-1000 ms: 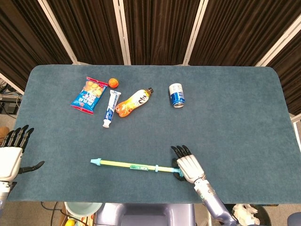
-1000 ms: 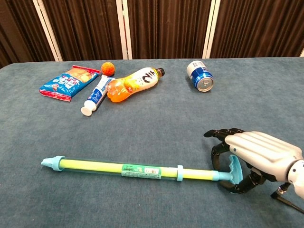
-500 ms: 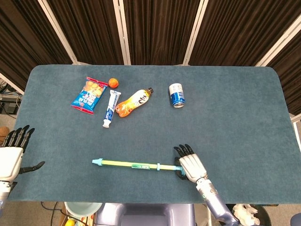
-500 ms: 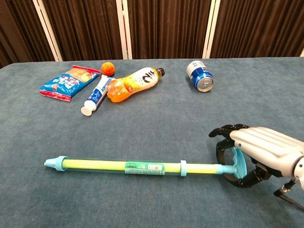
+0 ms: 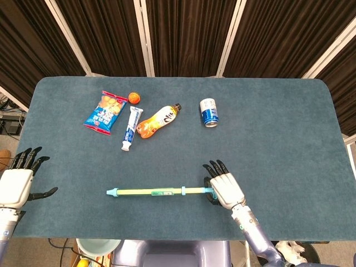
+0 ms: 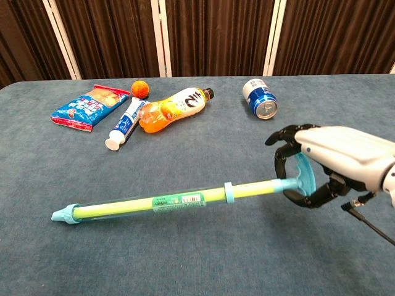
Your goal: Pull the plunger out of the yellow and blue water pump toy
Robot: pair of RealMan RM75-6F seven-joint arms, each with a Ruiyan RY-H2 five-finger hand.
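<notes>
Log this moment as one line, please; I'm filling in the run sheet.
phase: pump toy lift | right hand: grips pump toy handle, that end raised | left hand: open at table edge | plunger: not yet out

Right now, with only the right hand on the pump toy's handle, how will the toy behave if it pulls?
The pump toy is probably stiff: raised at the handle, it stays straight. It looks light, so the whole barrel likely slides along rather than releasing the plunger. The left hand is off it, so nothing braces the nozzle end.

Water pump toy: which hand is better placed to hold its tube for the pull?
Left. The right hand already grips the plunger handle; the left hand is free beyond the nozzle end.
</notes>
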